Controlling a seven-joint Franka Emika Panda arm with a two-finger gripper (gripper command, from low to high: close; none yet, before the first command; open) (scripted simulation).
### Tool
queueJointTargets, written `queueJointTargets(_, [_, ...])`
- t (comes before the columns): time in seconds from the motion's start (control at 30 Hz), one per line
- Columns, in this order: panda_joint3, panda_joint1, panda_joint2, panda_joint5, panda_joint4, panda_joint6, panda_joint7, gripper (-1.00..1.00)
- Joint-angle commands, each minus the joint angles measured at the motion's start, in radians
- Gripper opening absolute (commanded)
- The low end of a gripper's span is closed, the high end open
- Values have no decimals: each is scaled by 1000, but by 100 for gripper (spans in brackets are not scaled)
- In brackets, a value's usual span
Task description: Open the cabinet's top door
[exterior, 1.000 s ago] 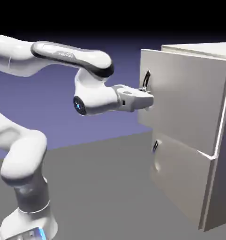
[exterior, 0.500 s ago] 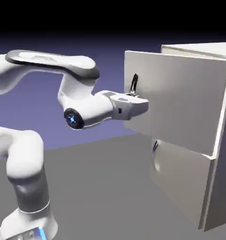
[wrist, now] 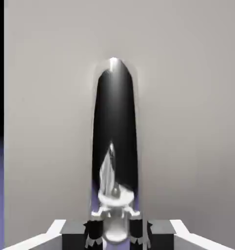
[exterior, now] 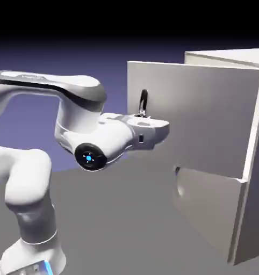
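The jaws (wrist: 114, 229) were clamped on the handle (exterior: 143, 102), whose long axis stood upright (the top door (exterior: 207, 118) hung partly open), hinges beyond.

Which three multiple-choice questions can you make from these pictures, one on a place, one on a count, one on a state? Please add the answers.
1. Where is the gripper?
A. at the top door's handle
B. at the lower panel's handle
C. on the cabinet's roof

2. How many front panels does the cabinet have?
A. one
B. two
C. three

3. How does the top door stand?
A. shut flush
C. lifted off
B. swung partly open

Answers:
1. A: the fingers sit on either side of the dark arched handle.
2. B: one large door above a shorter lower panel.
3. B: its handle edge stands away from the cabinet.
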Motion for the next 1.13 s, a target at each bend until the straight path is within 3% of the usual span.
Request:
queueJointTargets(0.0, [-36,2,17,-39,19,-40,0,-100])
queueJointTargets(0.27, [-326,112,195,-289,239,-366,-28,-100])
queueJointTargets(0.6, [-688,432,385,-452,567,-703,-83,-100])
queueJointTargets(1.07, [-1082,920,333,-600,925,-936,-37,-100])
queueJointTargets(1.1, [-1082,921,333,-600,925,-936,-37,100])
